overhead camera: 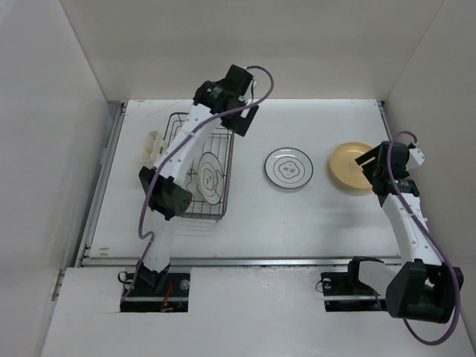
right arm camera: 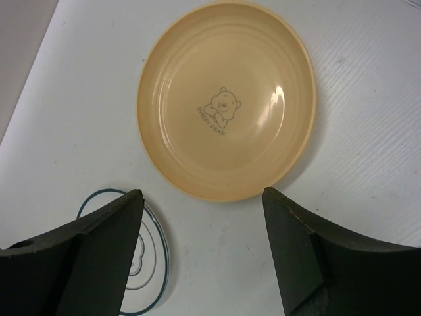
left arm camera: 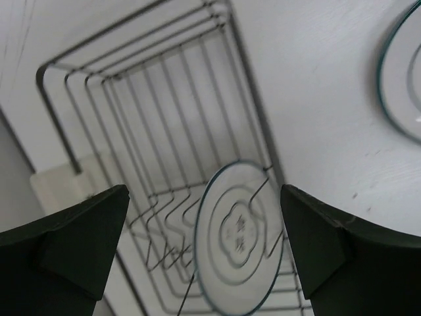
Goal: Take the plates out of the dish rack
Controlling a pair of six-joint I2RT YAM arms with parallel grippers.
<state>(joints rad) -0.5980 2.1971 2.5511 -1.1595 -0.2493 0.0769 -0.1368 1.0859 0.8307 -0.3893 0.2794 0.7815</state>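
Note:
The dark wire dish rack (overhead camera: 186, 201) stands at the left and shows in the left wrist view (left arm camera: 138, 105). One white plate with a dark rim ring (overhead camera: 209, 177) leans in the rack's near half (left arm camera: 240, 240). My left gripper (overhead camera: 239, 120) hangs open and empty above the rack's far right corner (left arm camera: 202, 191). A second white ringed plate (overhead camera: 289, 168) lies flat on the table's middle (left arm camera: 404, 72). A tan-yellow plate (overhead camera: 349, 165) lies flat at the right (right arm camera: 227, 99). My right gripper (overhead camera: 370, 165) hovers open over its right edge, holding nothing.
A small beige object (overhead camera: 152, 147) sits just left of the rack (left arm camera: 52, 187). White walls enclose the table on the left, back and right. The second white plate's edge also shows in the right wrist view (right arm camera: 148, 257).

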